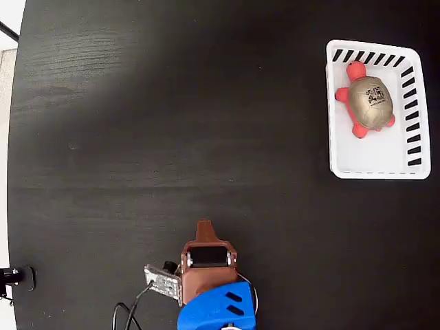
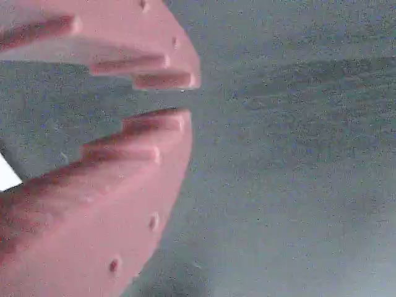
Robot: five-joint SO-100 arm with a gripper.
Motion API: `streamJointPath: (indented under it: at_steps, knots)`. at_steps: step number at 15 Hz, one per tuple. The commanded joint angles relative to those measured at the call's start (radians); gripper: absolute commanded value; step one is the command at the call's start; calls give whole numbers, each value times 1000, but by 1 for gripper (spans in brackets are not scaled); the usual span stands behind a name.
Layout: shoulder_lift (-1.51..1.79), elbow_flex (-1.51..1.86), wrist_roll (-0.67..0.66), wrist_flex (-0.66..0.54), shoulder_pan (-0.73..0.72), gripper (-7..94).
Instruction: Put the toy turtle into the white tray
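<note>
A: What's sitting around the toy turtle (image 1: 370, 103)?

B: Only the white tray (image 1: 378, 167) walls, dark slots along the top and right. It lies inside, upper half, head toward the top-left corner. Gold shell, black print, pinkish-red legs.

A: And the pincer (image 2: 185, 99)?

B: Far off at the black bench (image 1: 172, 124)'s bottom edge, fingers nearly pressed together on nothing, though the close-up's blurry.

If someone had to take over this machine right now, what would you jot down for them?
Claw: holds nothing, fingers nearly together with a thin gap, above bare table.
Arm: at the bottom edge of the fixed view, far from the tray.
Toy turtle: lying inside the white tray, upper part, shell up.
Done: turtle is in the tray.
Left: nothing visible to move.
</note>
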Motion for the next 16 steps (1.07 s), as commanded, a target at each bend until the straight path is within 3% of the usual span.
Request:
streamJointPath:
  at_steps: [1,16]
  knots:
    - [35,2,15,26,-9,0]
    - [35,2,-28,52,-37,0]
